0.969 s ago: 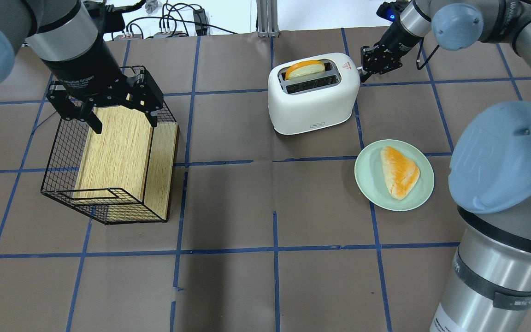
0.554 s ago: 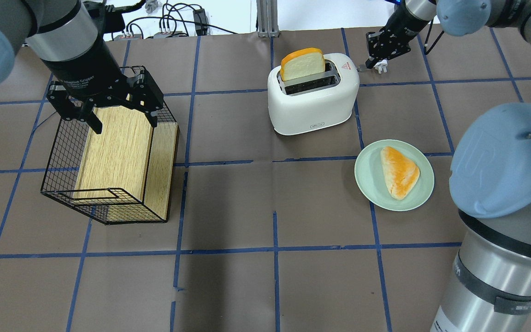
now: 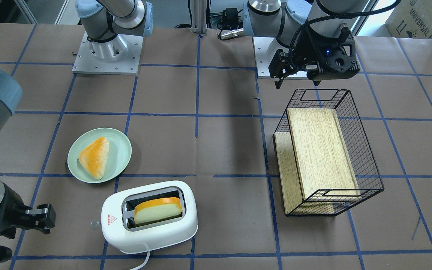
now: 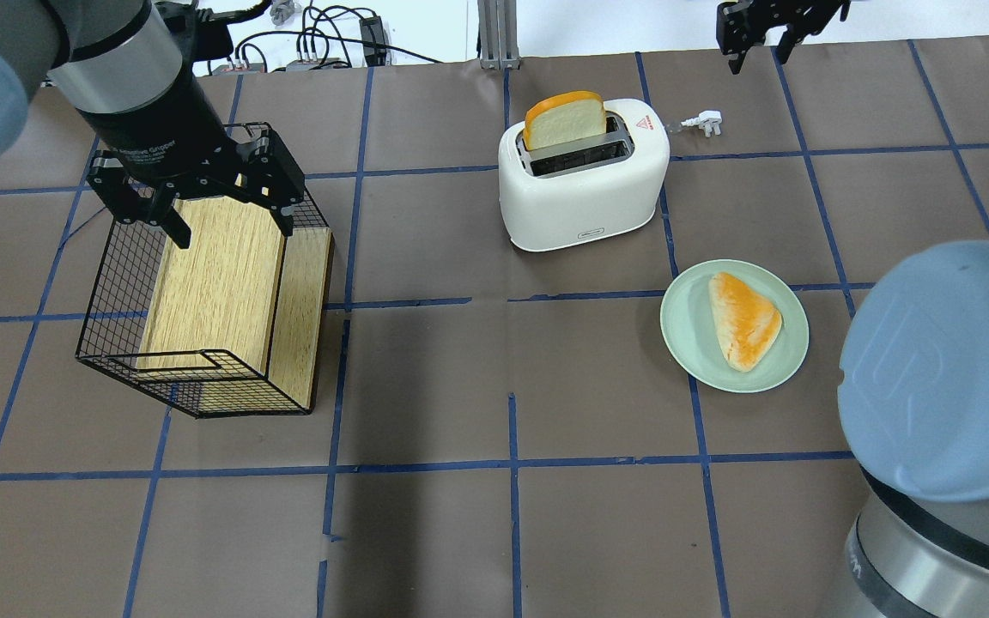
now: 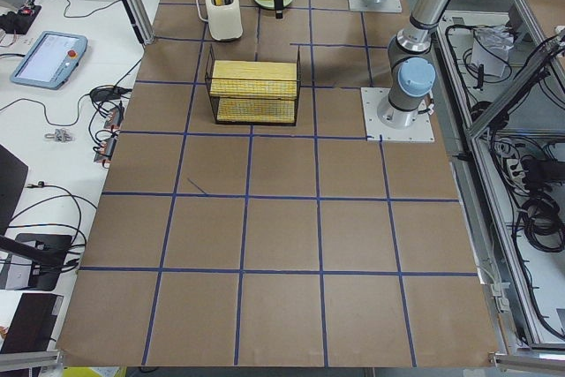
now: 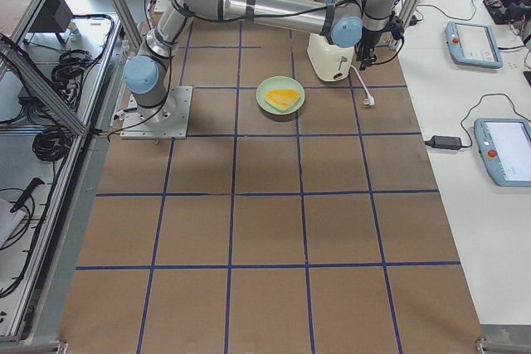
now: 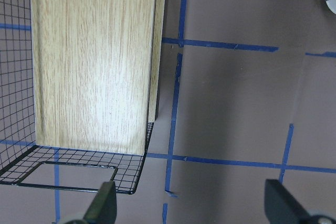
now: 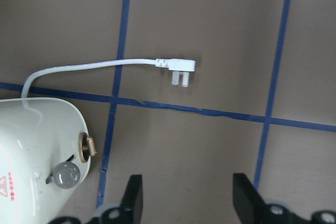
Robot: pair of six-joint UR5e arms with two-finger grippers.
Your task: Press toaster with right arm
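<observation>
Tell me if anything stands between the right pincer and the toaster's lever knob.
Nothing visible does. The right pincer hangs open off the knob end of the toaster, with open space across to the lever knob. The white plug lies flat nearby, apart from the knob.

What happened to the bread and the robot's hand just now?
The bread popped up out of the toaster. The right gripper, open, pulled away from the lever toward the table's far edge. The left gripper, basket and plate stayed put.
</observation>
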